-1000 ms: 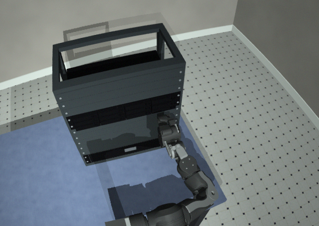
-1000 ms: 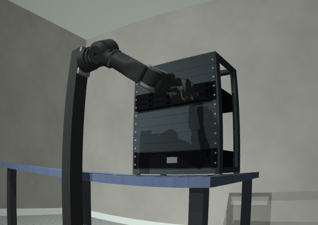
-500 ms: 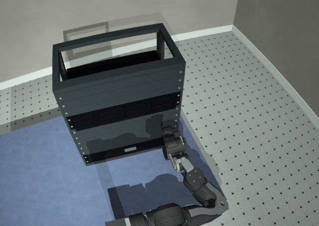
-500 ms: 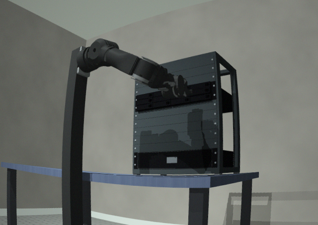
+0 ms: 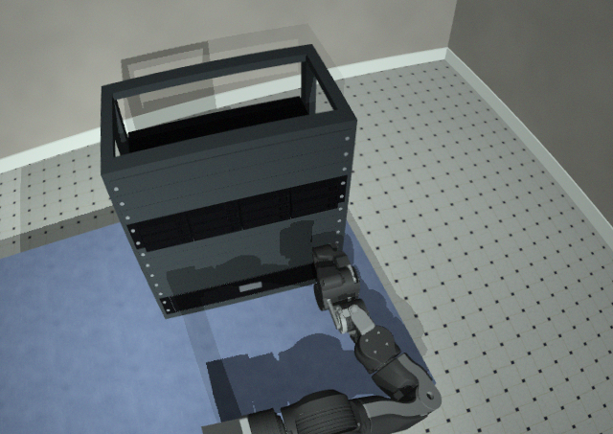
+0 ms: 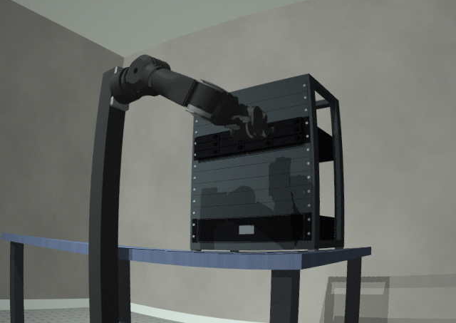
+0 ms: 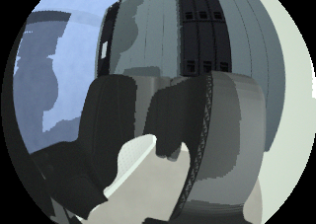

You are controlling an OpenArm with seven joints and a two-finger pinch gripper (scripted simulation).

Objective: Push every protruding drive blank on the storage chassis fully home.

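Note:
The dark rack (image 5: 227, 171) stands on the blue table. The storage chassis (image 5: 238, 214) is the black band across the rack's upper front, also seen from the exterior view (image 6: 254, 137) and in the wrist view (image 7: 200, 21). Its drive blanks look about level with each other; I cannot tell whether any stands out. My gripper (image 5: 323, 252) (image 6: 269, 127) is shut and empty. It is a short way in front of the right part of the chassis front, apart from it. The closed fingers (image 7: 165, 89) fill the lower part of the wrist view.
A black unit with a white label (image 5: 250, 286) sits at the bottom of the rack (image 6: 246, 229). Grey blank panels cover the rest of the rack front. The arm's dark column (image 6: 105, 202) stands in front of the table (image 6: 184, 257). The table's right edge is close beside the rack.

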